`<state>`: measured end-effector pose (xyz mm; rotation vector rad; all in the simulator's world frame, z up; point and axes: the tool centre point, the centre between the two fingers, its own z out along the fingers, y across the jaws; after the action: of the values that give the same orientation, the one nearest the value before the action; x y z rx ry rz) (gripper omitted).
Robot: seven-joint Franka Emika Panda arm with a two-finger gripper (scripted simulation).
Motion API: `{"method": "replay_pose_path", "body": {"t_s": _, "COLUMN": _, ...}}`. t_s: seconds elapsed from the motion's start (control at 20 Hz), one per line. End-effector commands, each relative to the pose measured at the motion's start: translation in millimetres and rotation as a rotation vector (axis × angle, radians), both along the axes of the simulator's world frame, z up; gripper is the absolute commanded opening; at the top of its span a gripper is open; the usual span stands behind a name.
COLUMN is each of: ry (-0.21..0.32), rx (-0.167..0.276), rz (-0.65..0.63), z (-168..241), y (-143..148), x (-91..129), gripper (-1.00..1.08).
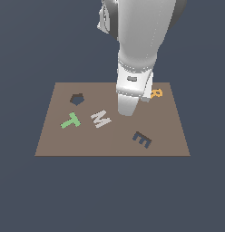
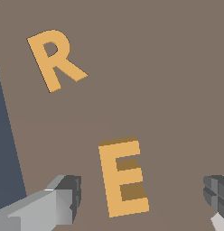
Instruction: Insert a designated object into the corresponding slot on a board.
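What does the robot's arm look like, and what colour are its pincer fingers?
The arm is fat, round and shiny white-grey, with a small dark slot marking near the wrist. The pincer has two blocky fingers: light grey metal with dark grey, ridged pads at the tips. No cables show.

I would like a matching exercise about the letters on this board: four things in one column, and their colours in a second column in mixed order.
Things:
1. letter T
2. letter M
3. letter E
4. E-shaped slot

Colours:
a. orange
b. nearly black
c. green
d. white

Pairs: 1-c, 2-d, 3-a, 4-b
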<state>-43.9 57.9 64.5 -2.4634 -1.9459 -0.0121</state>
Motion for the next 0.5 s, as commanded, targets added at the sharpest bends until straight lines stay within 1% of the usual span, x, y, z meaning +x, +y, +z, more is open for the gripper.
{"method": "replay_pose_path", "body": {"t_s": 0.0, "ry": 0.001, "rx": -0.002, "rz": 0.057, "z": -5.0, "y": 0.2, "x": -3.9, "gripper": 1.0}}
{"method": "replay_pose_path", "body": {"t_s": 0.25, "ry": 0.003, "rx": -0.005, "rz": 0.129, "z": -11.8, "y": -0.3, "x": -9.1, "gripper": 1.0}}
{"method": "replay_pose_path", "body": {"t_s": 0.45, "ry": 0.004, "rx": -0.006, "rz": 0.156, "z": -14.4, "y": -0.7, "x": -11.0, "gripper": 1.0}}
